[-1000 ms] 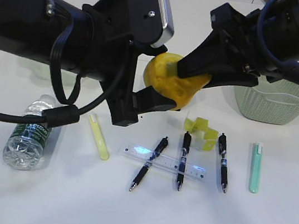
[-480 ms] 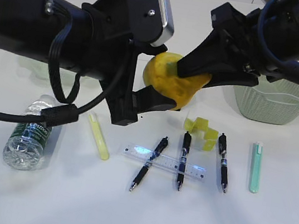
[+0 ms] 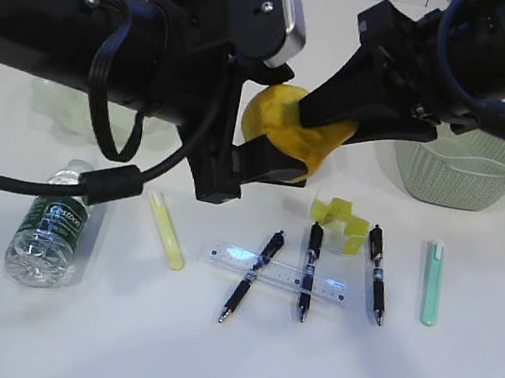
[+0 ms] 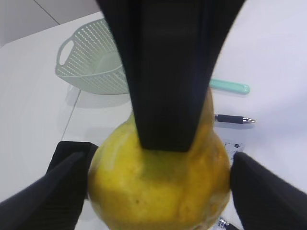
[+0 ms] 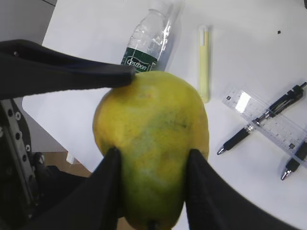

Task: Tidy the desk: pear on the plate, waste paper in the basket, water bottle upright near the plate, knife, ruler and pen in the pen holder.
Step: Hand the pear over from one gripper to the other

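Note:
The yellow pear hangs in mid-air between both arms. My right gripper is shut on it; in the right wrist view its fingers clamp the pear on both sides. My left gripper straddles the pear's wide part, and in the left wrist view both fingers touch the pear. The water bottle lies on its side at the left. A pale green plate is mostly hidden behind the left arm. The green basket stands at the right. No waste paper shows.
On the table lie a yellow-green knife, a clear ruler under two pens, a third pen, a mint knife and a small yellow-green holder.
The left arm has shifted slightly up and to the right around the pear. The pear and the right arm stay where they were.

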